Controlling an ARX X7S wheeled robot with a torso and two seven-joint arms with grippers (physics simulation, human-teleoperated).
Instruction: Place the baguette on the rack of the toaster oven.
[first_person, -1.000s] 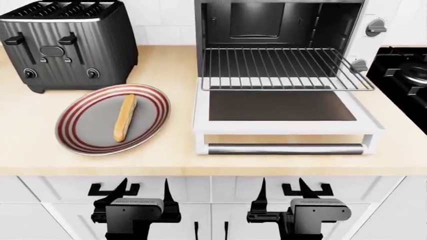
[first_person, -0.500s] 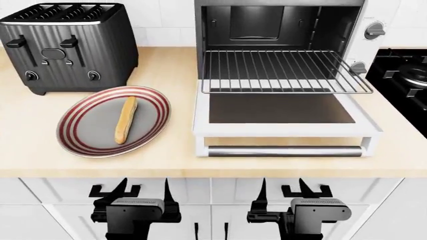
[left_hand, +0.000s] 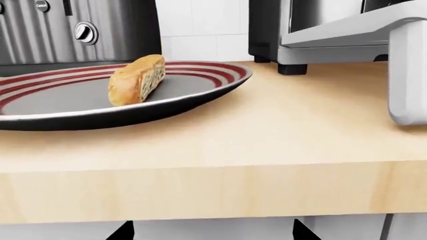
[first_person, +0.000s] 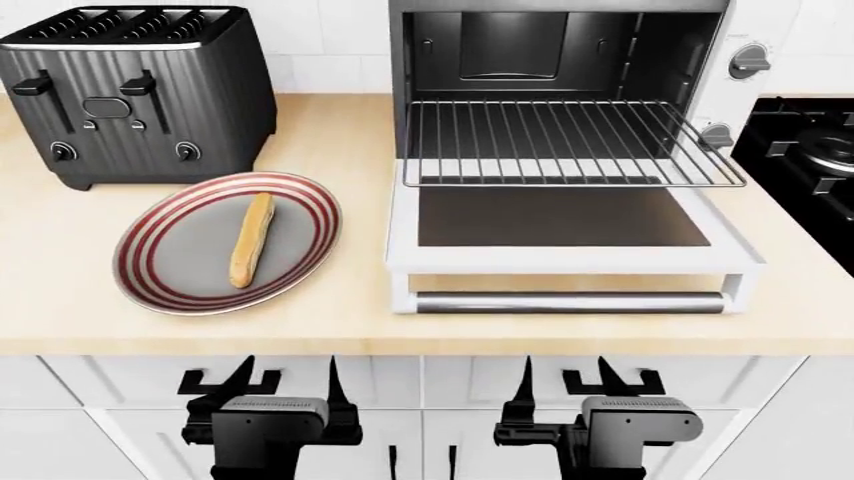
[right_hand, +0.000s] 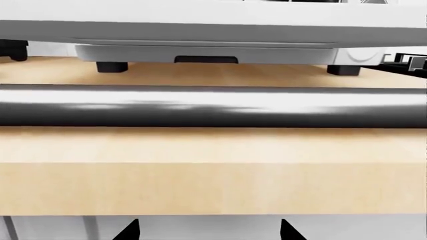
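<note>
The golden-brown baguette (first_person: 250, 238) lies on a grey plate with red rings (first_person: 160, 262) on the wooden counter, in front of the black toaster. In the left wrist view the baguette (left_hand: 137, 80) shows end-on on the plate (left_hand: 200, 92). The white toaster oven (first_person: 727, 85) stands at the right with its glass door (first_person: 567, 215) dropped open and the silver wire rack (first_person: 567, 140) pulled partly out. My left gripper (first_person: 287, 385) and right gripper (first_person: 567, 385) are both open and empty, below the counter's front edge, before the cabinets.
A black ribbed slot toaster (first_person: 134, 90) stands at the back left. A black stove (first_person: 807, 160) lies at the far right. The oven door's steel handle (right_hand: 213, 105) runs just above the counter edge, close to my right gripper.
The head view shifted slightly earlier on, so the scene sits a little lower than at first. The arms, baguette and oven have not moved.
</note>
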